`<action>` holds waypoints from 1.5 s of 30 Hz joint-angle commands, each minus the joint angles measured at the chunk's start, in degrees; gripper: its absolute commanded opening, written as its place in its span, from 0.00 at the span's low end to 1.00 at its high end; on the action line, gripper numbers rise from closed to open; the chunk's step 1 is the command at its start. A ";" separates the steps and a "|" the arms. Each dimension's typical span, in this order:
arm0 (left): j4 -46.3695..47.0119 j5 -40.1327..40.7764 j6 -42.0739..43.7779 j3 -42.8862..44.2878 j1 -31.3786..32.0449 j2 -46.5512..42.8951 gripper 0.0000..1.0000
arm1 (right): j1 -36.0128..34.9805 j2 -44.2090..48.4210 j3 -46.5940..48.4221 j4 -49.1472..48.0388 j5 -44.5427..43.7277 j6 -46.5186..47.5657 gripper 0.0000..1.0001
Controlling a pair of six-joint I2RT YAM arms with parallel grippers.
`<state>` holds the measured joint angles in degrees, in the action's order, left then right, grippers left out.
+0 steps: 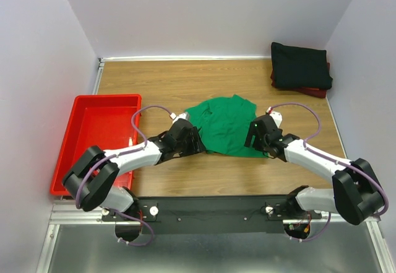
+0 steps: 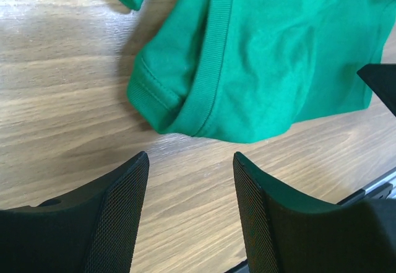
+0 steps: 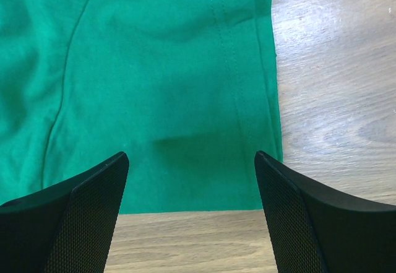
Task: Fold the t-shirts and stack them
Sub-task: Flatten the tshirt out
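Wood-brown table (image 1: pixel 154 81) is under me, and the bright green cloth t-shirt (image 1: pixel 226 127) lies in the middle of it, partly folded. My left claw (image 2: pixel 192 161) is partly open at the shirt's 8 o'clock, by a sleeve, holding nothing. My right claw (image 3: pixel 192 158) is wide open at its 5 o'clock, over the near edge, holding nothing too. I think the shirt runs long from 9 to 3 o'clock, with the stitched hem at 3. Next I must pinch both near corners and fold. The black folded shirt (image 1: pixel 300 65) waits at 1 o'clock.
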<state>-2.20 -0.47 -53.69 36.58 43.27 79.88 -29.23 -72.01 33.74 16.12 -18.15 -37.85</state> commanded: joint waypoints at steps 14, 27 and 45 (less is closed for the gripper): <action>13.02 -0.06 -2.65 0.95 -1.95 5.99 0.40 | 0.23 -2.17 -1.83 -2.32 -0.39 -1.88 0.84; 7.92 2.05 5.52 4.64 -10.66 1.34 0.00 | 0.14 -4.02 -1.83 -3.81 7.33 -1.88 0.07; -5.09 3.90 12.47 13.35 -16.10 -7.63 0.00 | -0.82 11.02 4.04 1.27 15.28 1.19 0.29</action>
<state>-3.09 1.28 -43.70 48.53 28.53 74.72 -29.58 -60.25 34.28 13.69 3.86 -38.28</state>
